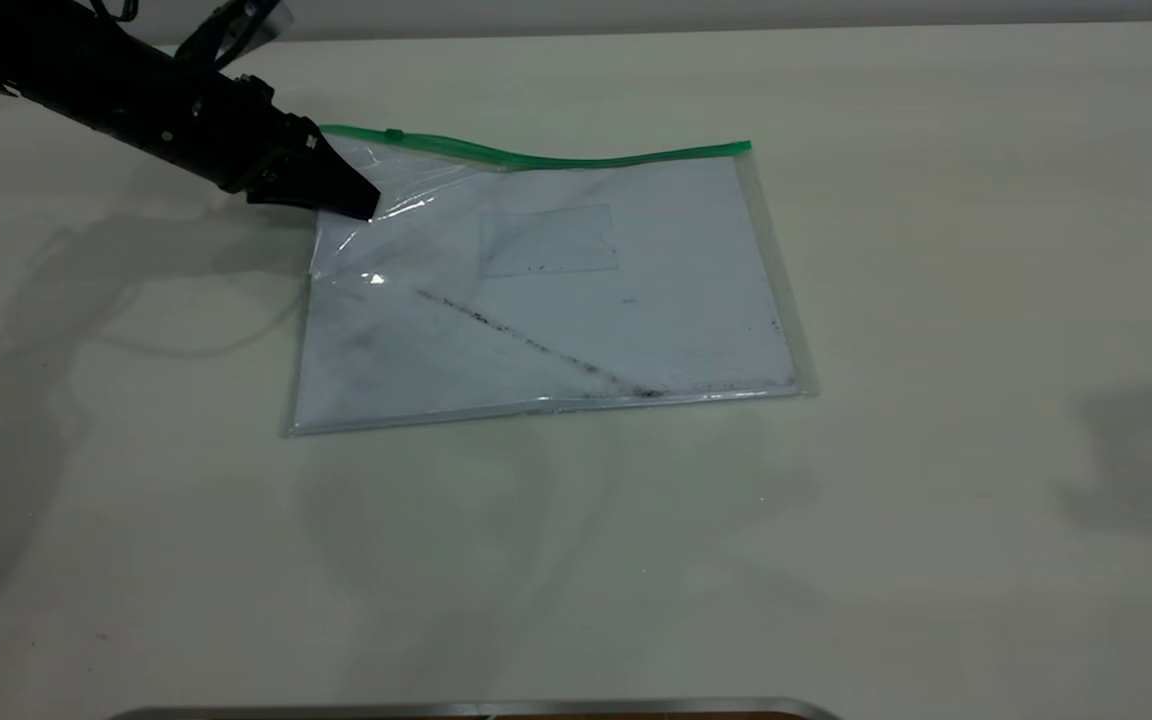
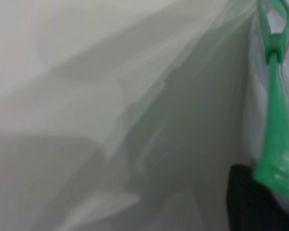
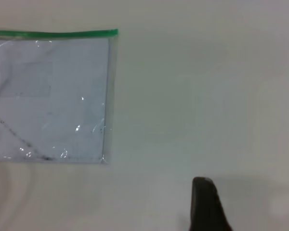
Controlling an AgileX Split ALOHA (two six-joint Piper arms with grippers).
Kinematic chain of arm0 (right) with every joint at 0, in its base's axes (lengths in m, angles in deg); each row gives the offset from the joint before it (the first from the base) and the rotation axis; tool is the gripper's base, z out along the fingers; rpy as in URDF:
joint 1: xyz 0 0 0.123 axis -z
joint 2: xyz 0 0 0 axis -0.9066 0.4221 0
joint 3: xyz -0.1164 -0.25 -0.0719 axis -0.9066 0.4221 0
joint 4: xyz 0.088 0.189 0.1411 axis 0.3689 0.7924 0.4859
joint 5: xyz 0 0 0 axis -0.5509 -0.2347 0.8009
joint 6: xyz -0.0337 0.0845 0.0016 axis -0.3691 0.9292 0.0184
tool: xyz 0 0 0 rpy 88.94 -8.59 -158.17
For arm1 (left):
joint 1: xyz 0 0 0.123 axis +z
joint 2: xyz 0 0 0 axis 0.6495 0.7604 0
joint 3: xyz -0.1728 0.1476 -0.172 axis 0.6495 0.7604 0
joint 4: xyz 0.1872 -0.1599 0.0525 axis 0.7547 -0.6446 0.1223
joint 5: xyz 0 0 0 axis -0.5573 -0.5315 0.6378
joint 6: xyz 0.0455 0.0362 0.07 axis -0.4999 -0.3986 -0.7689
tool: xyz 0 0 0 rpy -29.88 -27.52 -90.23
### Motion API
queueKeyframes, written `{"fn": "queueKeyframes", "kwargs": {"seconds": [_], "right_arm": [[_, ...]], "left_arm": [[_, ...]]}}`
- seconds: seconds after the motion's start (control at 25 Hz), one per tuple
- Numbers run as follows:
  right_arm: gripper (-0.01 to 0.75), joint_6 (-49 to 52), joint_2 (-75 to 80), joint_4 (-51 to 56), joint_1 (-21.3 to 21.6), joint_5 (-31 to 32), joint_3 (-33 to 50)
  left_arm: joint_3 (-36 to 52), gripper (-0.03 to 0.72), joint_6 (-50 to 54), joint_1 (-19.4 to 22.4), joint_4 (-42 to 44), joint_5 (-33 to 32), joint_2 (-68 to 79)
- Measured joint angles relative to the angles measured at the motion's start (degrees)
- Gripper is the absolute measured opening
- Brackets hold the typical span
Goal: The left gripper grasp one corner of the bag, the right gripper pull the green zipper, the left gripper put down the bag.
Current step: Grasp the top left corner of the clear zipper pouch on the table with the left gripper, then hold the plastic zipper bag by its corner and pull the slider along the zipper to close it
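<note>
Exterior view shows the bag lying flat on the pale table, with white paper inside and a dark diagonal smudge line across it. The green zipper runs along the far long edge, and its small slider tab sits near the left end of the strip. The left gripper comes from the upper left and has its pointed jaws closing on the far left corner of the bag, just below the zipper; the plastic there is raised and wrinkled. The left wrist view confirms it: the green strip ends at the dark jaw. The right gripper hovers well apart from the bag's right edge; only one dark finger shows, so I cannot tell whether the fingers are apart.
</note>
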Motion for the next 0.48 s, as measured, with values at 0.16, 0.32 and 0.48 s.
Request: {"fn": "queueKeyframes", "kwargs": {"seconds": [0.16,0.32,0.48], "right_arm": [[0.492,-0.4,0.0,-0.1,0.0,0.0,0.0],[0.492,-4.2,0.8,0.1,0.0,-0.4,0.0],[0.492,-11.0,4.4,3.2,0.0,-2.2,0.0]], "left_arm": [[-1.1,0.052,-9.5,0.0,-1.9,-3.2,0.0],[-6.9,0.052,-20.8,-0.1,-1.1,-14.7,0.3],[-15.1,0.052,-23.2,-1.9,3.6,-21.2,0.3]]}}
